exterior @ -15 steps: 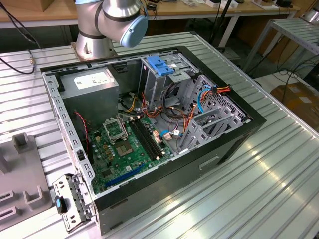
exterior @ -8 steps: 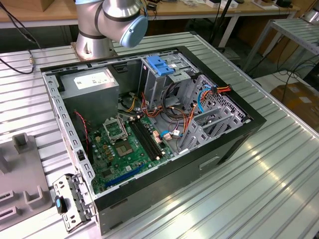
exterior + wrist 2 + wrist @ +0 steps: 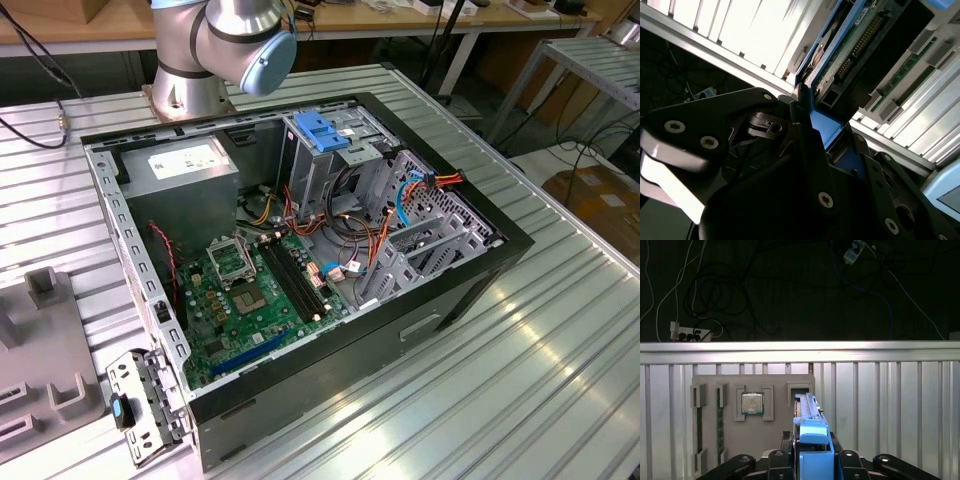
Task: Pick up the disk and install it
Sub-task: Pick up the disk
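1. Gripper state: in both wrist views I read the gripper [image 3: 813,449] [image 3: 812,127] as closed on the disk [image 3: 809,412] [image 3: 860,50]. One black finger [image 3: 805,150] sits on each side of it.
2. Disk attitude: the first wrist view shows the disk edge-on, with its blue rail [image 3: 815,440] toward the camera. The second wrist view shows its green circuit-board face and a row of connector pins.
3. Disk location: the disk is over the grey holder tray [image 3: 775,440]. Its far end lines up with a rectangular pocket in that tray. I cannot tell whether the end is seated in the pocket or clear of it.
4. Tray contents: a processor chip [image 3: 752,403] lies in a square recess beside that pocket. Memory sticks [image 3: 719,425] stand in narrow slots further along.
5. Support surface: the tray rests on a ribbed metal table [image 3: 890,415]. Beyond the table edge, cables and a power strip [image 3: 689,332] lie on a dark floor.
6. Install site: in the exterior view an open computer case [image 3: 110,200] lies on the table, with the tray [image 3: 40,350] at the exterior view's left of it.
7. Case interior: the green motherboard [image 3: 240,310] covers the near-left part of the case floor. The grey drive cage [image 3: 305,175] with its light-blue latch [image 3: 322,135] stands at the far side.
8. Arm: the arm [image 3: 225,40] rises from its base behind the case.
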Action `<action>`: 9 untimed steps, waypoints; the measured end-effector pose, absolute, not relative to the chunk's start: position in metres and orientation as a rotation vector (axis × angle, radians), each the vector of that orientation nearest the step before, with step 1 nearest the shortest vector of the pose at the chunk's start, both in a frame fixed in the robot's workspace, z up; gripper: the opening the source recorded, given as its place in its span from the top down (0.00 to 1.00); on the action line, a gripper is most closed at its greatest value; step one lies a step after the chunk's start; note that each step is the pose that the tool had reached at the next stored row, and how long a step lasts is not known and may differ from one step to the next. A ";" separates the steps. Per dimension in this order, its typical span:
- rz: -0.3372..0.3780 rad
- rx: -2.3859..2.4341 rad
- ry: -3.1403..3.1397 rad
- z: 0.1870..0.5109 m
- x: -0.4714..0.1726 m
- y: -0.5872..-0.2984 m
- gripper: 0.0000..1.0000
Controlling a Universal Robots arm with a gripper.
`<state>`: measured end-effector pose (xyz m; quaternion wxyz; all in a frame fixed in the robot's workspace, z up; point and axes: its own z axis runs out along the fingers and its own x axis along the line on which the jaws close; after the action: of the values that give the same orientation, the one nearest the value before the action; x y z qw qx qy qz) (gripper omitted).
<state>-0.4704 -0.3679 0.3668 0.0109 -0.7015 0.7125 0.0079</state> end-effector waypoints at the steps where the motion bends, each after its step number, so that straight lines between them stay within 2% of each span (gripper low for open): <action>1: 0.025 -2.189 2.223 0.367 -0.470 -0.368 0.63; 9: 0.025 -2.189 2.223 0.371 -0.470 -0.368 0.63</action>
<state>-0.4704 -0.3679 0.3710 0.0109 -0.7015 0.7125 0.0080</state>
